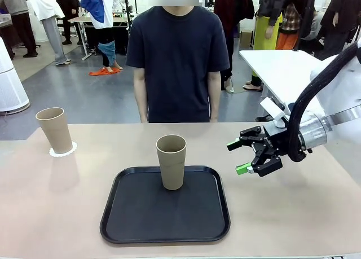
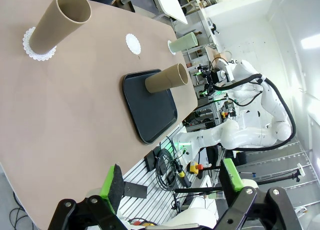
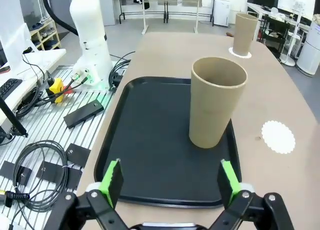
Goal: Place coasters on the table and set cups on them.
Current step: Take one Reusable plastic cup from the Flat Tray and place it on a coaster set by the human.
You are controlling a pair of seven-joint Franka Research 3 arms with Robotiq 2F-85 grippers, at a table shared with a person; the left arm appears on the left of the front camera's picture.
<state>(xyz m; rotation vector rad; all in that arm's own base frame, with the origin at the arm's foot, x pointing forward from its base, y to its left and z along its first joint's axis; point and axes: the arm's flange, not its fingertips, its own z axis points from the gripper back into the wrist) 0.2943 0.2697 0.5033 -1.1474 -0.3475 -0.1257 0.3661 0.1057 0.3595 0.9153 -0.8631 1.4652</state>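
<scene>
Tan cup [image 1: 171, 161] stands on your black tray [image 1: 121, 214]; right gripper [image 1: 237, 157] and left gripper [image 2: 171, 179] both have jaws spread, empty.

Fixed front view, two wrist views; shared table [image 1: 56, 202]

No readable text, labels or numbers, as far as these views allow

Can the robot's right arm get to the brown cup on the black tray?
Probably yes. The right gripper is open, beside the tray, facing the cup, with nothing between them.
</scene>
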